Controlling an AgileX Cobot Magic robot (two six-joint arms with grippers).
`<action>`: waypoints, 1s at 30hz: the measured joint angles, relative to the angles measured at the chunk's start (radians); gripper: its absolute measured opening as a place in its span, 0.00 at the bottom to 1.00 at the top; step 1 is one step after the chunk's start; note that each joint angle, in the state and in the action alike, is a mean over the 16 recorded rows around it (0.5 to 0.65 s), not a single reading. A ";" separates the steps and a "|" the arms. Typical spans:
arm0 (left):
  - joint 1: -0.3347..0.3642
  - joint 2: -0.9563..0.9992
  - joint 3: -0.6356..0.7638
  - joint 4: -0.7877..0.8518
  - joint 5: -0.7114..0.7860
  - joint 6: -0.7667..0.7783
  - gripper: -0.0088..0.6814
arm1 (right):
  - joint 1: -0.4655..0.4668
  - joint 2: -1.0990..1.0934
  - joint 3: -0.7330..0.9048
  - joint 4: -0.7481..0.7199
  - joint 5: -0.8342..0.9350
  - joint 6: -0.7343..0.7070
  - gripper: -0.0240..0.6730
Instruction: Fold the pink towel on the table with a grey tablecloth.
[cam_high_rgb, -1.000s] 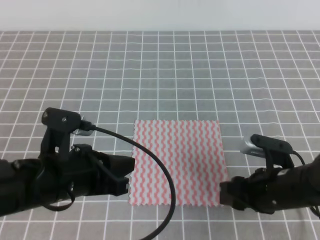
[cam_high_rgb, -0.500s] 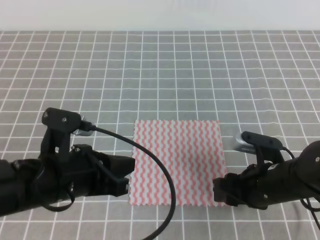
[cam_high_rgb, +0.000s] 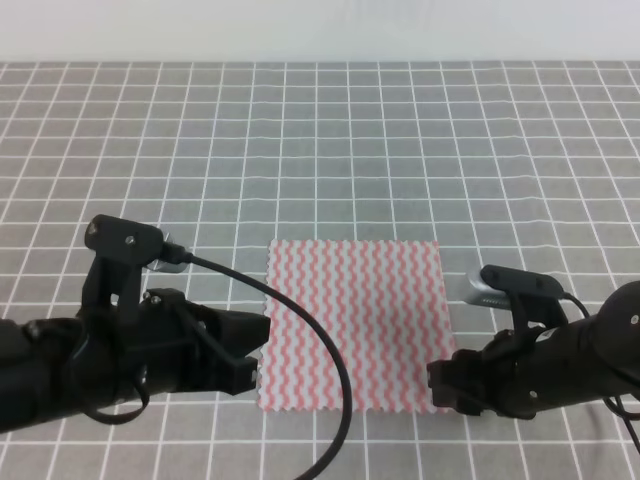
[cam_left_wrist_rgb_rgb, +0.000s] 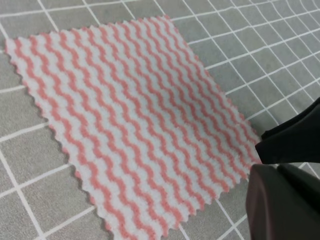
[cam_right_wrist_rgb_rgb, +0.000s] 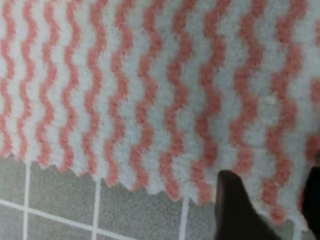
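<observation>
The grey gridded counter (cam_high_rgb: 330, 150) carries the pink towel (cam_high_rgb: 355, 325), flat at lower centre. The right pincer (cam_right_wrist_rgb_rgb: 267, 197) has crept left onto its lower-right corner, slightly parted, holding nothing yet. The left pincer's (cam_high_rgb: 255, 355) opening I cannot tell.

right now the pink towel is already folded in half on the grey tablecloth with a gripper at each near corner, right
Not quite. The pink towel is not folded: it lies flat and fully spread as a single layer on the grey tablecloth, as the exterior high view shows. The left gripper and right gripper are indeed at its near corners.
</observation>
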 joint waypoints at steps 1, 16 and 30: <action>0.000 0.000 0.000 0.000 0.000 0.000 0.01 | 0.000 0.000 0.000 0.000 0.000 0.000 0.40; 0.000 0.000 0.000 0.000 0.000 0.018 0.01 | 0.000 0.029 -0.001 0.000 -0.001 -0.002 0.23; 0.000 -0.001 0.000 0.000 0.001 0.161 0.01 | 0.000 0.020 -0.003 0.002 -0.023 -0.002 0.03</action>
